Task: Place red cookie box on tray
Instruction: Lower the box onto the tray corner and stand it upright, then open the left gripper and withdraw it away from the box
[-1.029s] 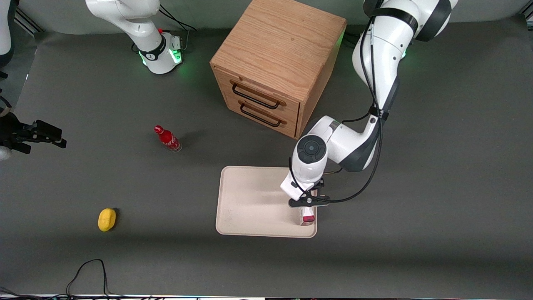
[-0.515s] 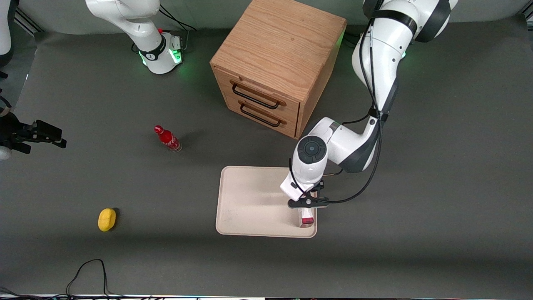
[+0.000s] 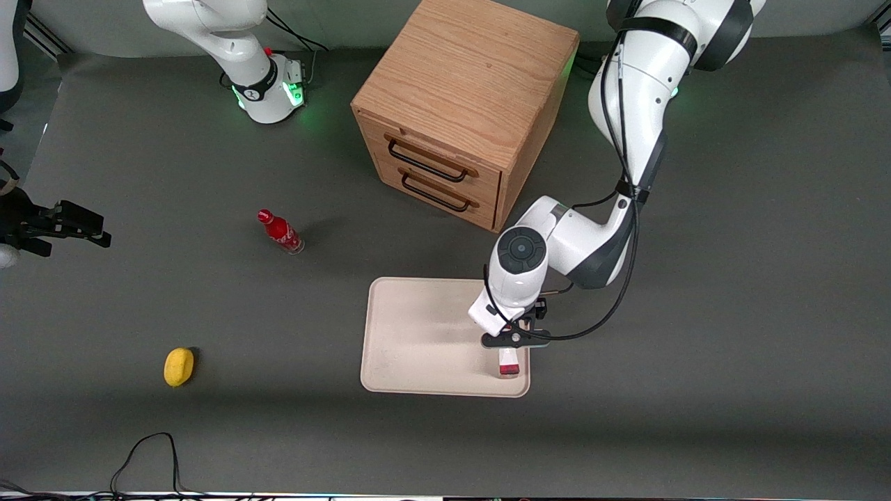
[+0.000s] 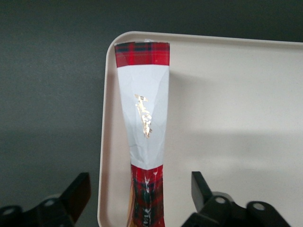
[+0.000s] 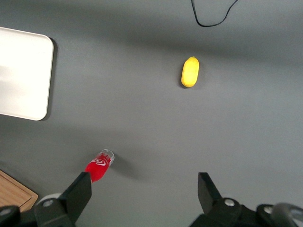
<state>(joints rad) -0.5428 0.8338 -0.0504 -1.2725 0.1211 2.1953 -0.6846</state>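
Grey tabletop (image 3: 731, 278), tray (image 3: 418, 334) w/ red cookie box (image 4: 143, 113), end effector (image 4: 141, 196) open

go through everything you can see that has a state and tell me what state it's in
gripper: open, fingers apart on either side of the red cookie box
red cookie box: standing on its narrow edge on the tray
tray: flat on the table, holding the box near its rim
drawers: both shut
red bottle: upright

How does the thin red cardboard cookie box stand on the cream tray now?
On its narrow edge: the red cookie box stands upright inside the tray's rim, between the open hand.
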